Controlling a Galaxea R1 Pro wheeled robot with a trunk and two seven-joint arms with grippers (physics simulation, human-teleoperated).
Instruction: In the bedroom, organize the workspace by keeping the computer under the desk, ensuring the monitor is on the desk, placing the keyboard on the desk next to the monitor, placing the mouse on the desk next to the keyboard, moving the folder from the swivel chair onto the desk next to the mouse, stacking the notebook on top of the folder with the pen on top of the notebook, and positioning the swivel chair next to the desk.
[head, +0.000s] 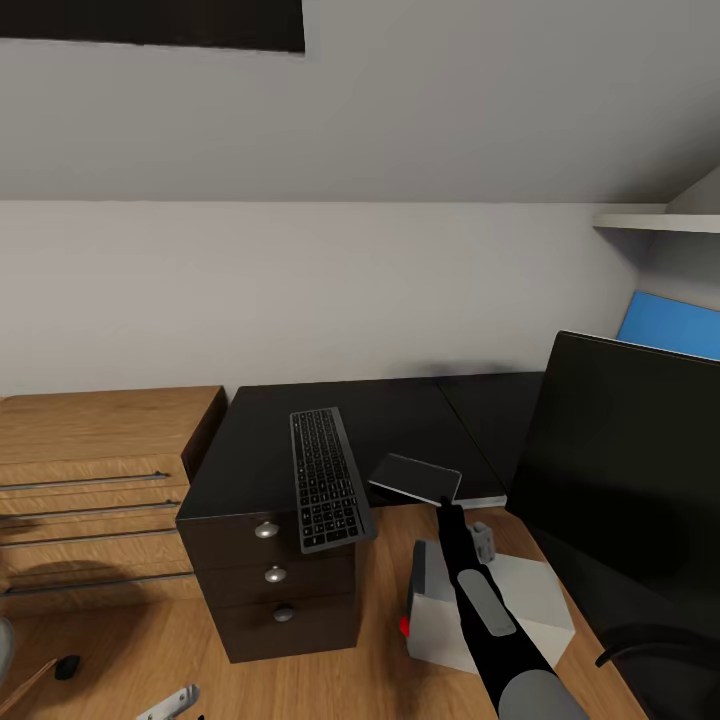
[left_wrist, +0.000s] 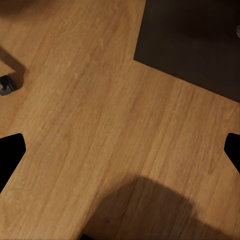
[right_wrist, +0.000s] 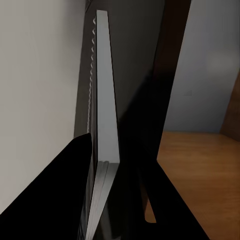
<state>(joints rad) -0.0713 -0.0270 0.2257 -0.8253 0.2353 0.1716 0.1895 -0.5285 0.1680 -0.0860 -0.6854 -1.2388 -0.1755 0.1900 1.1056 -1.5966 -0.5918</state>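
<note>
Dark grey with a pale edge, the notebook (head: 415, 478) is pinched by the right gripper (head: 448, 505), held tilted in the air just above the near edge of the black surfaces. In the right wrist view the notebook (right_wrist: 102, 100) shows edge-on, a row of binding loops down one side, with a black finger (right_wrist: 60, 195) pressed against one face and the other finger on the opposite face. Just beside it, the keyboard (head: 327, 478) lies lengthwise on top of the dark three-drawer unit (head: 275, 585), its near end overhanging the unit's front. The black-topped desk (head: 500, 420) adjoins the unit, with its blue back panel (head: 670, 325) behind the large black monitor (head: 620, 480). Below the right arm, the light grey computer (head: 530, 595) stands on the wooden floor (head: 385, 640). A light-wood drawer chest (head: 90, 470) stands beside the three-drawer unit. The left gripper (left_wrist: 120, 150) hangs over bare floor with its black fingertips (left_wrist: 10, 155) spread wide and nothing between them; a small black castor (left_wrist: 7, 85) sits near it.
</note>
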